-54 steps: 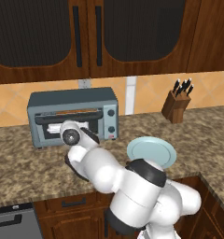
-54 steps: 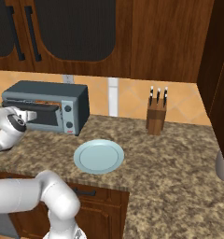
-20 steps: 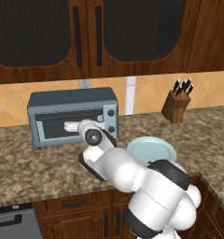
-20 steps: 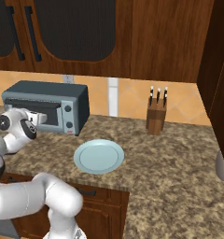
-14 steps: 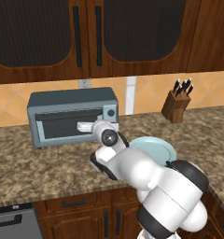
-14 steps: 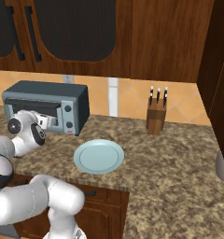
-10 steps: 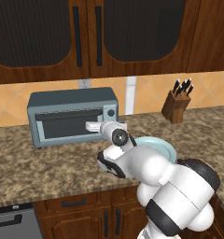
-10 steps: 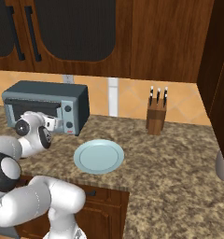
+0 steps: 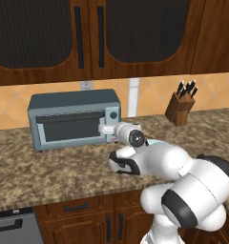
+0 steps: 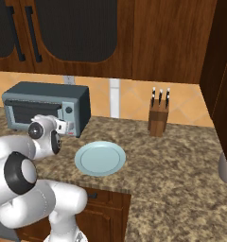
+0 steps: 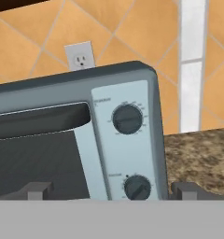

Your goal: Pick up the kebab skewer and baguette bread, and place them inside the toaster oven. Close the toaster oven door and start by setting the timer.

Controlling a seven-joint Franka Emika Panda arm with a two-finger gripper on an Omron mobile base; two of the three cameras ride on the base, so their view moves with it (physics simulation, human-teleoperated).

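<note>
The boxy blue-grey metal toaster oven (image 9: 73, 119) sits on the speckled brown granite counter (image 9: 40, 171) against the orange tiled backsplash, and its framed door with the dark glass window and bar handle (image 9: 70, 126) stands upright and closed. The round pale-blue plate (image 10: 100, 158) lies bare to the oven's right; neither the skewer nor the bread is on it, so they are presumably behind the glass, though the dark window does not let me confirm that.

So the step in hand looks to be the timer. The white arm's two-finger gripper (image 9: 106, 129) hangs just in front of the oven's right-hand knob panel. In the hand view the jaws are spread, one dark fingertip (image 11: 37, 190) well to the left over the glass and the other to the right past the panel's edge, with nothing between them. The lower black knob (image 11: 137, 187) sits between the tips but right of their midline, and the upper black knob (image 11: 128, 119) is above it.

To do this well, whichever knob is the timer should first be centred between the tips by shifting the hand right. The approach should then run straight along the knob's axis, the fingers close evenly on its rim, and the wrist roll about that same axis. An off-centre grip would probably slip or nudge the oven.
</note>
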